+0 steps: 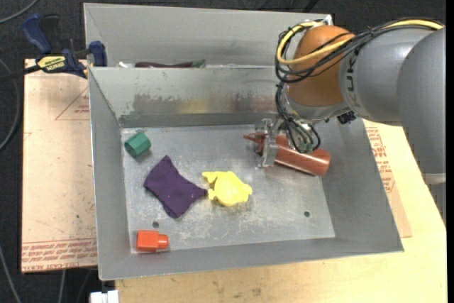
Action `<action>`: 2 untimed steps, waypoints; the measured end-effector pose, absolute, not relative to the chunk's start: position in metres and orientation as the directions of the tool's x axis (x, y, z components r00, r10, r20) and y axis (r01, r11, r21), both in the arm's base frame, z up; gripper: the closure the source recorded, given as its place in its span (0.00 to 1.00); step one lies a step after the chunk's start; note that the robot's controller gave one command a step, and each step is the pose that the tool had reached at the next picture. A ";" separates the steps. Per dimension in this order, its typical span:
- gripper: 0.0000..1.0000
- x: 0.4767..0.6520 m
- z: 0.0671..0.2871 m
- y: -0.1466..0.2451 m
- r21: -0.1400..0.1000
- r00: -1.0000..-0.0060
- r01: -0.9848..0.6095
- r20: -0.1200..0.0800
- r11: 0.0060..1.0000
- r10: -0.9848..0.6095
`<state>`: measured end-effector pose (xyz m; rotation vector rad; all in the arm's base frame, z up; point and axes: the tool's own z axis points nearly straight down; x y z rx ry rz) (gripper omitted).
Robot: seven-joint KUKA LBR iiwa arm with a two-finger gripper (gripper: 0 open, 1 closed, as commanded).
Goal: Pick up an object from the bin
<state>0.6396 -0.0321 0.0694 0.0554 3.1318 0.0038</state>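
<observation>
Camera view: the grey metal bin has sloping walls and a flat, scuffed floor. The grey arm comes in from 3 o'clock, with a rounded orange cover at its wrist and yellow and black cables looped around it. The gripper is low over the floor at about 2 o'clock from the bin's middle, near the foot of the back wall. Whether it is parted or closed cannot be told from here.

The glossy red cylinder lies on its side just at the gripper's 4 o'clock, touching or nearly touching it, with its long axis running from 10 to 4 o'clock. A small dark red piece shows at the gripper's 9 o'clock side; whether it belongs to the cylinder is unclear.

The rest lies well apart from the gripper. A crumpled yellow soft lump sits near the middle of the floor. A flat purple cloth patch lies just beside it at 9 o'clock. A small green block rests at 10 o'clock, near the left wall. A small orange-red block lies at 7 o'clock, close to the front wall.
</observation>
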 end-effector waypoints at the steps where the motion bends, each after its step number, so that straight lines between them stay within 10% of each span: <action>1: 1.00 0.640 0.069 -0.032 0.003 -0.999 0.035 -0.009 0.999 0.035; 2: 1.00 0.632 0.233 -0.029 0.002 -1.000 -0.007 -0.020 1.000 -0.007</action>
